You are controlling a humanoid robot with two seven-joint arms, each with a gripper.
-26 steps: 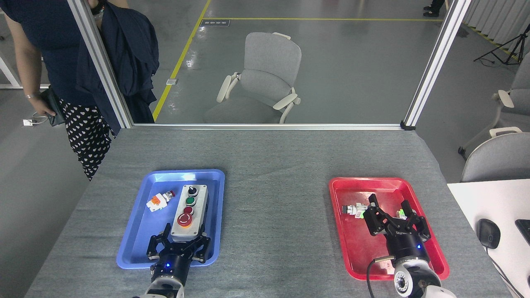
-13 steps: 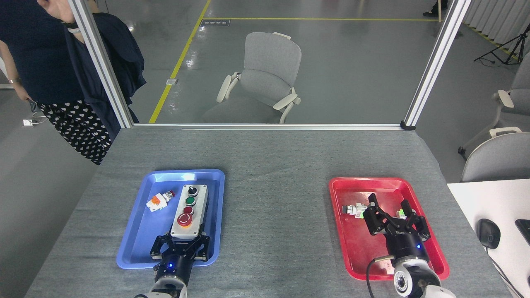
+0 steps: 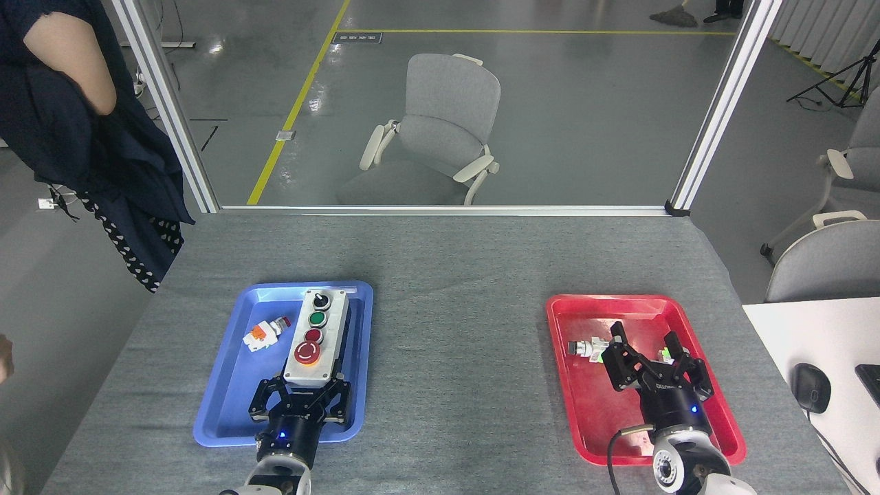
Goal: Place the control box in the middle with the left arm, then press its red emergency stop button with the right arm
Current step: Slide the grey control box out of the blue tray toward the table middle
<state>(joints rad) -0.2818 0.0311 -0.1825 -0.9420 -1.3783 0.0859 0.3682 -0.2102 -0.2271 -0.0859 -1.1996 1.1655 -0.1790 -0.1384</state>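
A robotics lab or workshop floor: yellow floor lines (image 3: 295, 103) on polished concrete behind the cloth-covered table (image 3: 447, 254), aluminium frame posts (image 3: 722, 103), office chairs (image 3: 440, 124), a tripod (image 3: 842, 82) beyond.

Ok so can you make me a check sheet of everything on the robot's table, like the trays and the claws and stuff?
Surface: grey cloth tabletop, its middle bare.
Job's things: control box in the blue tray; its red emergency stop button faces up at the near end.
Clutter: loose white-and-orange switch beside the box; small button parts in the red tray.
Grippers: left gripper shut on the box's near end; right gripper open, above the red tray.
Cables: thin black cable at the right wrist.
Surroundings: person's sleeve far left, grey chair behind the table, computer mouse on a white desk to the right.
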